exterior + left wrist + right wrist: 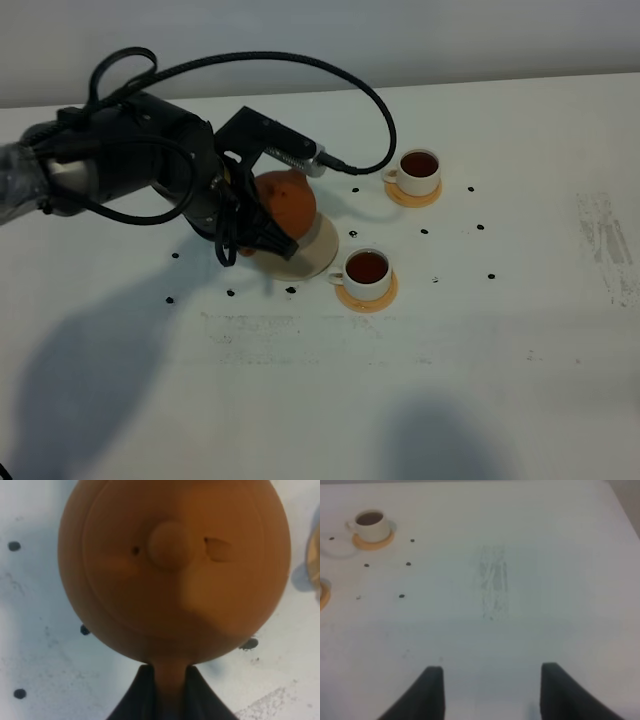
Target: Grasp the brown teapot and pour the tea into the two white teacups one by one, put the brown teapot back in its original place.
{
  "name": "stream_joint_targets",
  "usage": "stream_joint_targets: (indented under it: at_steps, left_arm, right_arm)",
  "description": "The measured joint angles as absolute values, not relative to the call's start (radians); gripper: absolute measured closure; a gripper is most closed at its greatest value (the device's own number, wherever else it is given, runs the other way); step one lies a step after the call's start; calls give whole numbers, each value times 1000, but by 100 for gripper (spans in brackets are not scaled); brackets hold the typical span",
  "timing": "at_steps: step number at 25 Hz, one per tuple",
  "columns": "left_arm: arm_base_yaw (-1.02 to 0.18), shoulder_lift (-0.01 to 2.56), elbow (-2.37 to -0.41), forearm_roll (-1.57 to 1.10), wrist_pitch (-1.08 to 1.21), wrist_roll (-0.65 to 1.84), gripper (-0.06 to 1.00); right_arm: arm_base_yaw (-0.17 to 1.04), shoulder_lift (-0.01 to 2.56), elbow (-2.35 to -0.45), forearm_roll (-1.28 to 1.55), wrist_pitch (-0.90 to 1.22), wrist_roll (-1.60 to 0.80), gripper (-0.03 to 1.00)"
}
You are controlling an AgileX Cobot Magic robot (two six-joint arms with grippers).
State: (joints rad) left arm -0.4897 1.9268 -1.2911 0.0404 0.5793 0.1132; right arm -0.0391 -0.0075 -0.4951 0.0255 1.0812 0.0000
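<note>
White tabletop [480,400] under a pale wall, scattered with small black dots and a scuffed patch toward the right edge in the exterior high view; landmark: the beige disc coaster [318,252] left of centre; the brown teapot [287,200] sits over that coaster, the disc's near-right rim showing beyond the pot; whether the base rests fully on the disc cannot be told, since the arm hides the left side; left gripper [262,232] reaches in from the left of the coaster, black fingers against the pot's near-left side; left wrist view looks straight down on the teapot [172,570], knobbed lid central, loop handle [170,680] pinched between the two dark fingers [137,700]; jaws pressed onto the handle; two white teacups lie right of the coaster, both filled with dark tea, each on its own orange-tan coaster; nearer teacup [367,273] just beside the disc's right rim, on its small coaster [367,296], apart from the pot; farther teacup [417,172] up and right of the disc, well apart from the first, handle toward the teapot; right wrist view: right gripper [491,692] over bare table far right of the coaster; two dark fingertips [431,690] show with a gap between them, nothing held; the farther teacup [370,525] lies distant in that view.
</note>
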Motion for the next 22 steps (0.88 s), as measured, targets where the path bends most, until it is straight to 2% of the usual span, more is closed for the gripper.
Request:
stream_joint_targets:
  at_steps: [22]
  left_arm:
    - [-490, 1987, -1291, 0, 562, 114, 84]
  right_arm:
    - [-39, -7, -495, 26, 1081, 0, 52]
